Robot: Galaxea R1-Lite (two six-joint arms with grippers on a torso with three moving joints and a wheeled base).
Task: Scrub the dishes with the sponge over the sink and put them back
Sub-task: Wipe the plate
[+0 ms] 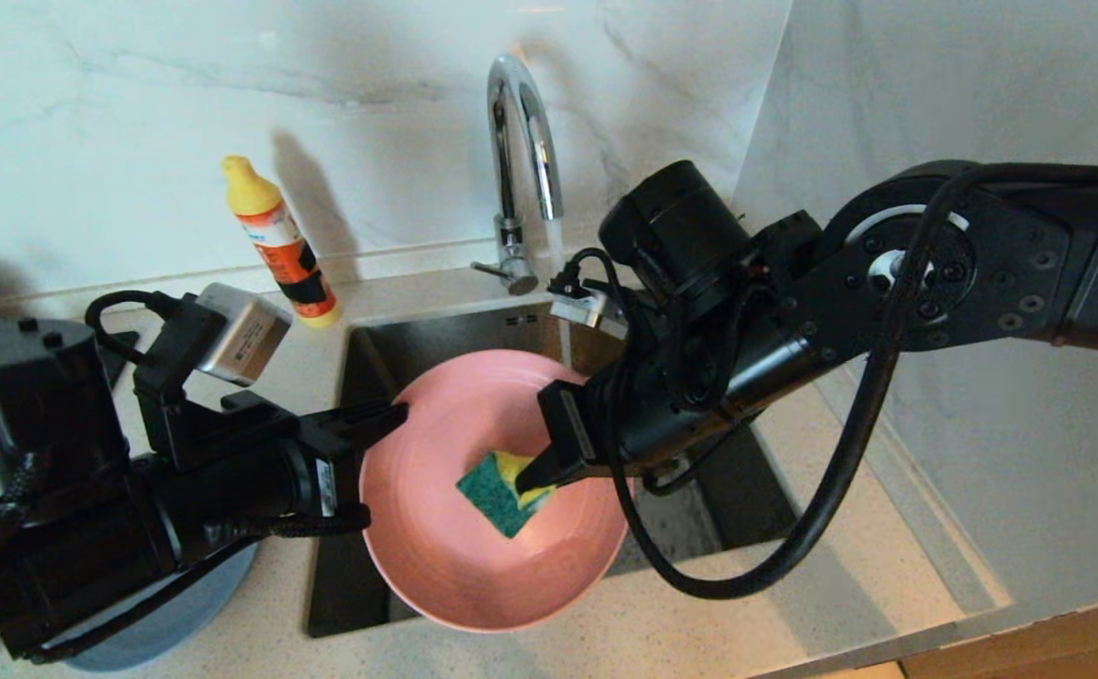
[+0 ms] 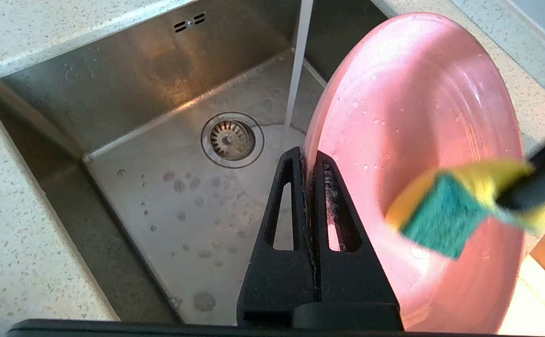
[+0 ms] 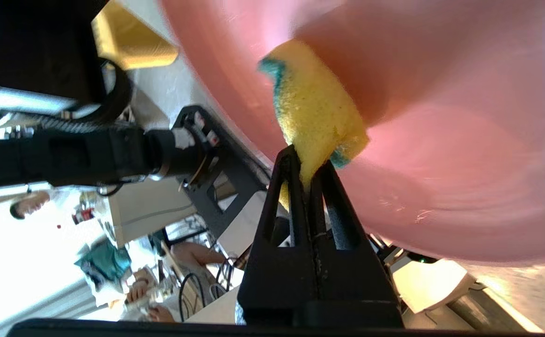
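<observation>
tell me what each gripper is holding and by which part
The left gripper is shut on the rim of the pink plate, held over the sink. The right gripper pinches one end of the yellow-green sponge against the plate's face.

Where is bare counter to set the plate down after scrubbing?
Bare speckled counter lies right of the steel sink. Left is crowded: left gripper holding the pink plate, a pale-blue plate, an orange bottle.

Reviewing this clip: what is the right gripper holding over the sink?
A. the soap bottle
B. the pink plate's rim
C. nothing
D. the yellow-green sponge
D: the right gripper is shut on the sponge, which lies against the pink plate held by the left gripper.
</observation>
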